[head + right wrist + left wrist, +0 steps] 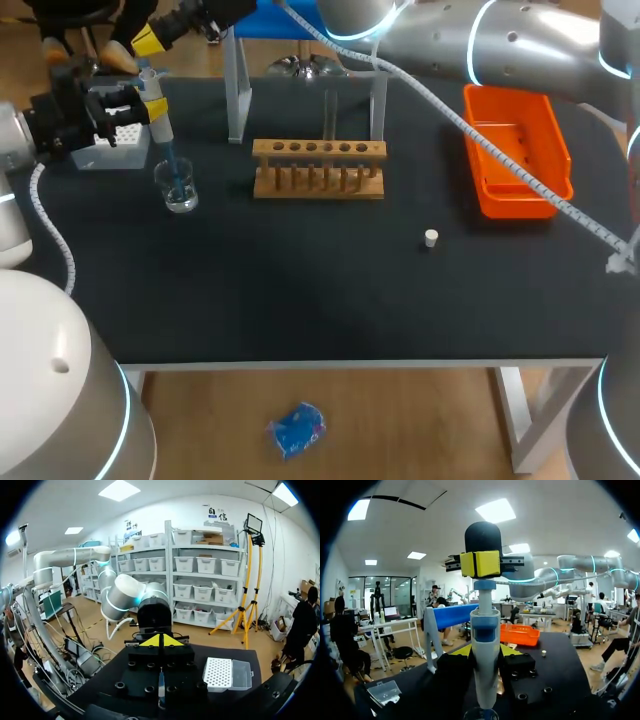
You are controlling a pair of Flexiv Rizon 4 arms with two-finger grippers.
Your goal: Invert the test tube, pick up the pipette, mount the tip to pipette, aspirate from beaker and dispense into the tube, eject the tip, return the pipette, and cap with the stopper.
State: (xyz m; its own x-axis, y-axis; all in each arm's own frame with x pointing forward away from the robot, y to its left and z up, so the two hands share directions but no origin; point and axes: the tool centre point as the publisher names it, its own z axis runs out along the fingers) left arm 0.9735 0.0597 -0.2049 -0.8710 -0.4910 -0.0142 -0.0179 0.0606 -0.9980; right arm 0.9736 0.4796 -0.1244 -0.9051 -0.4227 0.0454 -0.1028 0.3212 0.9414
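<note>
My left gripper [150, 108] is shut on the white-and-blue pipette [157, 120] and holds it upright at the table's far left. The pipette's tip reaches down into the small glass beaker [178, 187]. My right arm comes across the back of the table, and its shut gripper [148, 42] rests on top of the pipette's plunger [483, 536]. In the left wrist view the pipette [485, 645] stands between my fingers with the beaker [481, 714] under it. A glass test tube [330, 115] stands upright at the wooden rack [318, 168]. The white stopper [431, 238] lies on the mat, right of the middle.
A white tip box [112, 138] sits just behind my left gripper and also shows in the right wrist view as the tip box [227, 674]. The white pipette stand [237, 95] rises behind the rack. An orange tray [515, 150] lies at the far right.
</note>
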